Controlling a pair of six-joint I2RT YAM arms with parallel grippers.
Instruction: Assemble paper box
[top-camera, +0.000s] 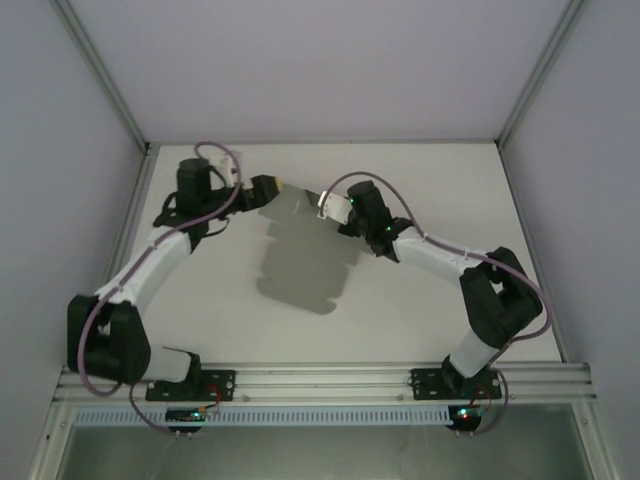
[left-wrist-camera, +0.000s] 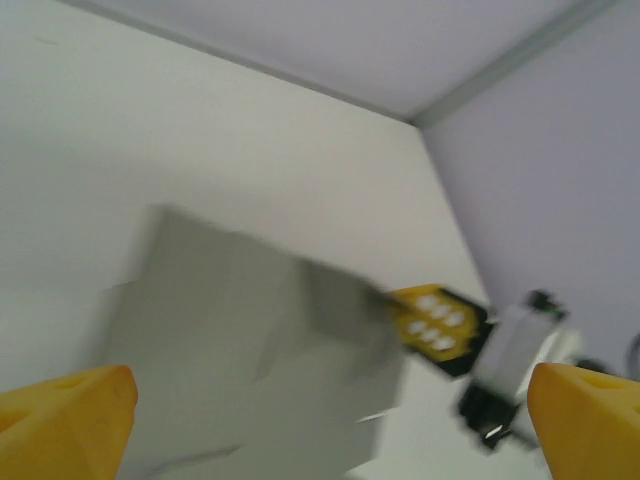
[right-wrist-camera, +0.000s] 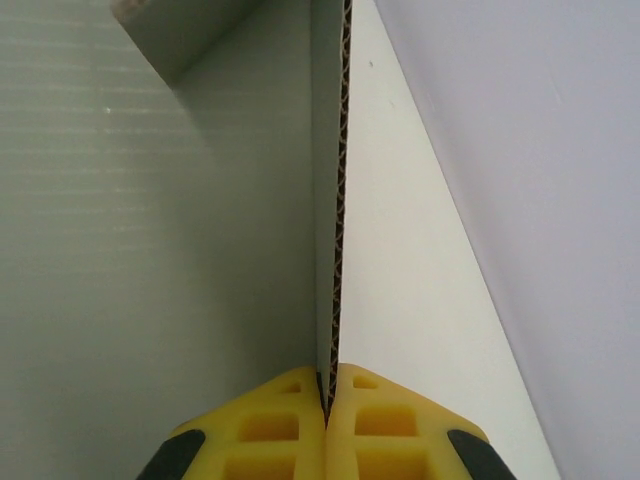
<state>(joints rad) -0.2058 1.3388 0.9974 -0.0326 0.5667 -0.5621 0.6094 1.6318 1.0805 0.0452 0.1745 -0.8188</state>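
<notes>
The paper box (top-camera: 291, 211) is a flat grey die-cut sheet with flaps, held above the table. My right gripper (top-camera: 325, 203) is shut on the sheet's right edge. In the right wrist view the corrugated edge (right-wrist-camera: 338, 200) runs straight out from between the yellow pads of that gripper (right-wrist-camera: 327, 400). In the blurred left wrist view the sheet (left-wrist-camera: 250, 360) lies ahead, with the right gripper's fingers (left-wrist-camera: 435, 322) pinching its far corner. My left gripper (left-wrist-camera: 330, 440) stands wide open by the sheet's left end (top-camera: 268, 188), holding nothing.
The white table (top-camera: 430, 190) is bounded by light walls and metal frame posts (top-camera: 140, 150) at the back corners. A rail (top-camera: 320, 380) with both arm bases runs along the near edge.
</notes>
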